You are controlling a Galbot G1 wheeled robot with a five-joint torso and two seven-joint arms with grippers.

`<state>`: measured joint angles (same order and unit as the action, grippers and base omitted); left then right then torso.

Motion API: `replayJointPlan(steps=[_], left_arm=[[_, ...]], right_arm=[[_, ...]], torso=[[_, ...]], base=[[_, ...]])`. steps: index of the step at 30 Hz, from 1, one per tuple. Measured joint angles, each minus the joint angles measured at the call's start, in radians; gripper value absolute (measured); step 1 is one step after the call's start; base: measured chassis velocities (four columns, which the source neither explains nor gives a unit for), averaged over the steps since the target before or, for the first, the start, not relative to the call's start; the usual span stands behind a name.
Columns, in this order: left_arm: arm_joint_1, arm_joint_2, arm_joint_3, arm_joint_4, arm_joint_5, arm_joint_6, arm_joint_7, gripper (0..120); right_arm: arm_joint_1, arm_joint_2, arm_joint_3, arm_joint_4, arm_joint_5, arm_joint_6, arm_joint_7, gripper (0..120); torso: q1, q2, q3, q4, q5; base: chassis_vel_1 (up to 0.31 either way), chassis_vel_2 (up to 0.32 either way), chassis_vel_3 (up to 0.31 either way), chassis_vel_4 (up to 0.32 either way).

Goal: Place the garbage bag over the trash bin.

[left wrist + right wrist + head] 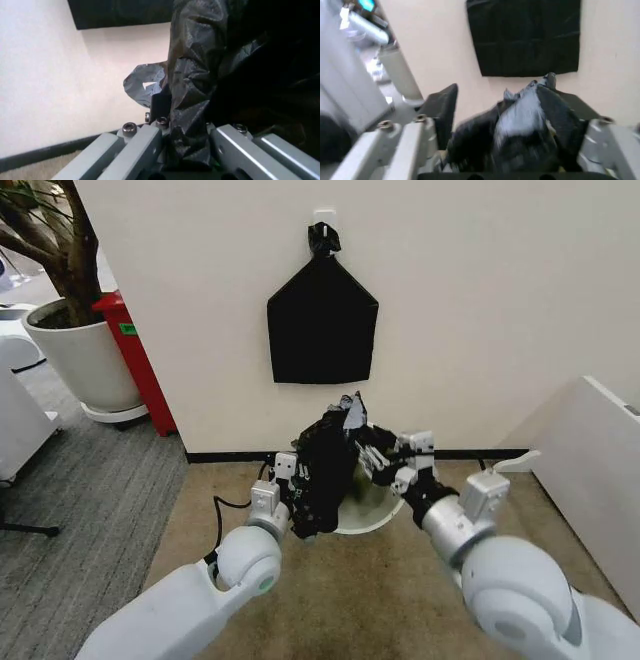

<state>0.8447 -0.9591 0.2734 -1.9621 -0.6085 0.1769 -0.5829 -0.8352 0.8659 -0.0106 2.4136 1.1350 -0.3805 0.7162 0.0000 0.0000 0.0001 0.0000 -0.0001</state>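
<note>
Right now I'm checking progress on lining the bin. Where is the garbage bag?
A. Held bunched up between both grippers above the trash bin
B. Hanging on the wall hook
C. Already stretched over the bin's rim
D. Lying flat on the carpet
A: the garbage bag hangs crumpled between the left gripper and right gripper, over the trash bin, whose rim is still bare.

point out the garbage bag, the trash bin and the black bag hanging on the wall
garbage bag (322, 470), head view, middle of the crumpled black plastic.
trash bin (372, 515), head view, cream inner wall below the rim.
black bag on the wall (322, 330), head view, centre of its flat body.
</note>
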Motion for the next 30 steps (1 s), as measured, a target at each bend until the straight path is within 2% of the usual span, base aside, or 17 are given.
replayJointPlan(steps=[2, 4, 8, 12, 16, 22, 27, 30], left_arm=[[0.000, 0.000, 0.000, 0.000, 0.003, 0.000, 0.001, 0], [0.001, 0.000, 0.001, 0.000, 0.007, -0.002, 0.003, 0], [0.002, 0.005, -0.004, -0.002, 0.016, -0.006, 0.012, 0], [0.003, 0.005, -0.011, -0.001, 0.025, -0.012, 0.021, 0], [0.006, 0.004, -0.018, 0.000, 0.029, -0.014, 0.024, 0], [0.015, 0.004, -0.031, -0.001, 0.043, -0.020, 0.036, 0], [0.025, 0.005, -0.049, -0.004, 0.055, -0.030, 0.048, 0], [0.028, 0.004, -0.058, -0.003, 0.057, -0.036, 0.051, 0]], right_arm=[[0.022, 0.012, -0.003, -0.007, 0.044, 0.006, 0.034, 62], [0.095, 0.066, -0.008, -0.025, 0.228, 0.032, 0.174, 72], [0.170, 0.124, -0.023, -0.044, 0.386, 0.060, 0.337, 88], [0.195, 0.147, -0.050, -0.072, 0.391, 0.063, 0.381, 98], [0.213, 0.162, -0.072, -0.103, 0.373, 0.061, 0.410, 100], [0.236, 0.172, -0.103, -0.131, 0.342, 0.046, 0.435, 98], [0.243, 0.168, -0.151, -0.191, 0.188, -0.031, 0.439, 90], [0.245, 0.162, -0.148, -0.199, 0.201, -0.036, 0.470, 90]], torso=[[0.000, 0.000, 0.000, 0.0000, 0.0000], [0.000, 0.000, 0.000, 0.0001, 0.0000], [0.000, 0.000, 0.000, 0.0000, -0.0001], [0.000, 0.000, 0.000, 0.0000, 0.0000], [0.000, 0.000, 0.000, 0.0000, 0.0000], [0.000, 0.000, 0.000, -0.0001, 0.0000], [0.000, 0.000, 0.000, -0.0001, 0.0000], [0.000, 0.000, 0.000, 0.0000, 0.0001]], base=[[0.000, 0.000, 0.000, 0.000], [0.000, 0.000, 0.000, 0.000], [0.000, 0.000, 0.000, 0.000], [0.000, 0.000, 0.000, 0.000], [0.000, 0.000, 0.000, 0.000], [0.000, 0.000, 0.000, 0.000], [0.000, 0.000, 0.000, 0.000], [0.000, 0.000, 0.000, 0.000]])
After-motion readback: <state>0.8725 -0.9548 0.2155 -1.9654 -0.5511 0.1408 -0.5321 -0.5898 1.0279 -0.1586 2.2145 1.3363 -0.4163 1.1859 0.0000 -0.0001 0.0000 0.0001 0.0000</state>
